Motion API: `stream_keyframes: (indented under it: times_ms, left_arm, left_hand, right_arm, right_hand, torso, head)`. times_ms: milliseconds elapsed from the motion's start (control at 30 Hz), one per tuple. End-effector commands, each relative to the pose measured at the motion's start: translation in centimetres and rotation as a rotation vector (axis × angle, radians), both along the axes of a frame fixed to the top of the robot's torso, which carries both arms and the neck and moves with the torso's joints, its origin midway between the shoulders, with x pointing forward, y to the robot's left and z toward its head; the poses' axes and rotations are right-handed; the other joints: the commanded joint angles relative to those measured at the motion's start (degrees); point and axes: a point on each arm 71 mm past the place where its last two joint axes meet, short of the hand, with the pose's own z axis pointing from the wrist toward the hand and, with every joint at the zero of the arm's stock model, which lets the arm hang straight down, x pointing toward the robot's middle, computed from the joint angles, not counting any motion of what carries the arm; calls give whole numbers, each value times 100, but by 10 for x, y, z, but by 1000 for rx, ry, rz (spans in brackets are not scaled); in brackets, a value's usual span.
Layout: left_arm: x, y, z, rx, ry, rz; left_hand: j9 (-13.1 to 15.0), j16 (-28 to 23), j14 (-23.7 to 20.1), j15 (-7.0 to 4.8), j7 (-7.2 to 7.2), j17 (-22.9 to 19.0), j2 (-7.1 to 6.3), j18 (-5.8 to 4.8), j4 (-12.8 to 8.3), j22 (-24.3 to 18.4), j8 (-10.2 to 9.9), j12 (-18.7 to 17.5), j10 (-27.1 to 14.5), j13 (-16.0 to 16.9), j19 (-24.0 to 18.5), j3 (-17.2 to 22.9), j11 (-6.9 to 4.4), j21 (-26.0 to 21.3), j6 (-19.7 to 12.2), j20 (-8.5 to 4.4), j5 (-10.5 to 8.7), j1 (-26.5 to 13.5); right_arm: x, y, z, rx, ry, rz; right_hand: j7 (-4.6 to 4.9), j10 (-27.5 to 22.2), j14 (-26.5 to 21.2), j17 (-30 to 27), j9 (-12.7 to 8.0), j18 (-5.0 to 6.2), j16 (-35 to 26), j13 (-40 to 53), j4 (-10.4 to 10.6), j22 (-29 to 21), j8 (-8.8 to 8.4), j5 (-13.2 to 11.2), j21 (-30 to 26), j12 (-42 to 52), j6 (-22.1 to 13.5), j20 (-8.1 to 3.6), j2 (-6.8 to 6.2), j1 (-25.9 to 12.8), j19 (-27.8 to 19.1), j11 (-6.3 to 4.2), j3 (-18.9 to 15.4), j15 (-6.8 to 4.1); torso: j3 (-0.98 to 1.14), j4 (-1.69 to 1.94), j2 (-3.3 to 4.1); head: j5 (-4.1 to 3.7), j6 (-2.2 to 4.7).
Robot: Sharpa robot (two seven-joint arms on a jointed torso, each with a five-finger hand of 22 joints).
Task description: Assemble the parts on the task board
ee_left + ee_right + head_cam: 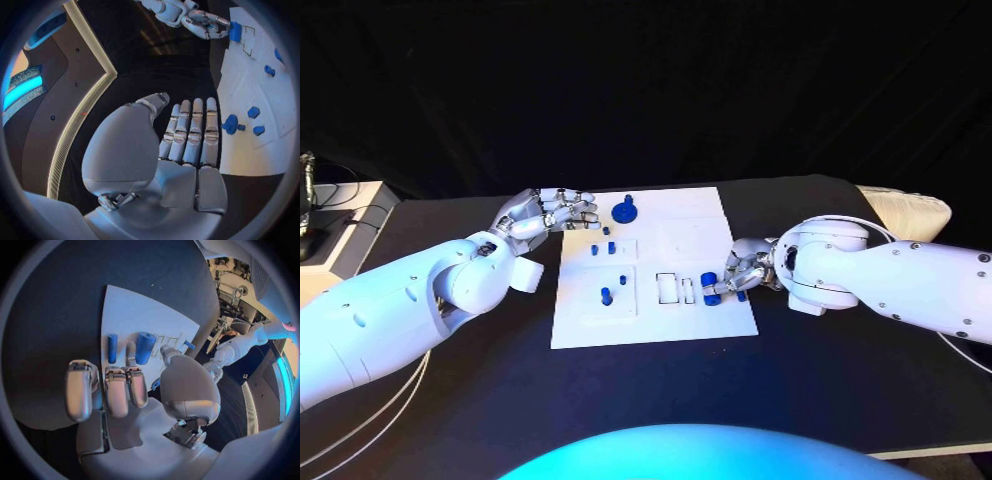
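Note:
The white task board (678,232) lies in the middle of the black table. A thick blue cylinder (145,347) lies near the board's right edge, with a thinner blue peg (112,347) beside it. My right hand (749,268) hovers over the cylinder (710,287). My left hand (550,212) hovers at the board's far left corner, fingers straight and side by side (187,135), holding nothing. A round blue part (625,211) stands just to its right. Small blue pegs (600,247) stand in the board's left half.
One more blue peg (606,295) stands in the board's near left panel. Two white slot outlines (675,288) lie left of the cylinder. A pale cushion-like object (906,208) sits at the table's far right. Cables (336,225) lie at the far left.

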Motion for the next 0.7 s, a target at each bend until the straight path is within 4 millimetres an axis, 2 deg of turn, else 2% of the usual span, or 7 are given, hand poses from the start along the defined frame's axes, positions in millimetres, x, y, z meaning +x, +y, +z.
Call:
stream_keyframes:
  times_ms: [33, 333, 467, 567, 667, 700]
  left_arm:
    - [-1, -2, 1, -15, -8, -14]
    - [-1, -1, 1, -14, -5, -15]
    - [-1, -1, 2, -13, -3, -15]
    - [-1, -1, 1, -12, -2, -14]
    - [-1, 0, 1, -11, 0, -14]
    - [-1, 0, 1, -11, 0, -14]
  left_hand:
    - [-8, -23, 3, 23, 5, 7, 1, 66, 28, -10, -22, -16, -8, -7, -1, -13, 23, -28, -51, 19, -33, -62]
    - [-8, -29, 0, 24, 9, 9, 10, 66, 34, -16, -22, -13, -8, -6, -2, -13, 23, -34, -49, 22, -31, -67]
    - [-8, -32, 0, 25, 11, 10, 16, 67, 39, -19, -22, -12, -8, -6, -1, -13, 23, -37, -47, 23, -30, -70]
    - [-8, -32, 0, 25, 11, 10, 16, 67, 39, -19, -22, -12, -8, -6, -1, -13, 23, -37, -47, 23, -30, -70]
    - [-8, -35, 0, 25, 14, 12, 25, 67, 44, -22, -21, -10, -7, -5, -1, -10, 24, -40, -45, 24, -28, -72]
    - [-8, -35, 0, 25, 14, 12, 25, 67, 44, -22, -21, -10, -7, -5, -1, -10, 24, -40, -45, 24, -28, -72]
  right_arm:
    - [1, 1, -2, -38, -8, 27]
    - [5, 3, -9, -51, -6, 22]
    - [5, 5, -14, -50, -1, 19]
    - [5, 6, -16, -47, -3, 16]
    - [5, 8, -17, -41, -8, 12]
    - [5, 8, -18, -39, -9, 11]
  right_hand:
    - [7, 416, 616, 1504, 16, -24, 36, 1254, 0, 1256, -8, -45, -36, -38, -40, 0, 28, -38, 361, 27, -28, 15]
    - [-1, 409, 616, 1504, 82, -23, 36, 1246, -11, 1256, 7, -39, -34, -47, -28, -3, 92, 80, 359, 20, -19, 10]
    - [-5, 408, 616, 1504, 118, -22, 36, 1245, -12, 1255, 8, 14, -38, -49, -30, -5, 107, 150, 358, 16, -19, 6]
    - [-8, 409, 616, 1504, 143, -21, 36, 1246, -13, 1253, 13, 55, -43, -48, -26, -7, 105, 188, 356, 13, -26, 4]
    - [-19, 412, 616, 1504, 199, -20, 36, 1250, -14, 1252, 24, 157, -45, -46, -12, -12, 127, 284, 354, 5, -19, -3]
    - [-23, 413, 616, 1504, 238, -21, 36, 1251, -14, 1253, 25, 308, -42, -46, -13, -17, 125, 351, 354, 0, -14, -8]
  torso:
    - [-2, -1, 3]
    - [-7, 3, 5]
    - [2, 0, 6]
    - [2, 3, 5]
    - [-3, 9, 6]
    - [-4, 12, 8]
  head:
    - [13, -16]
    - [27, -49]
    - [50, -75]
    - [72, -91]
    - [78, -105]
    - [79, -110]
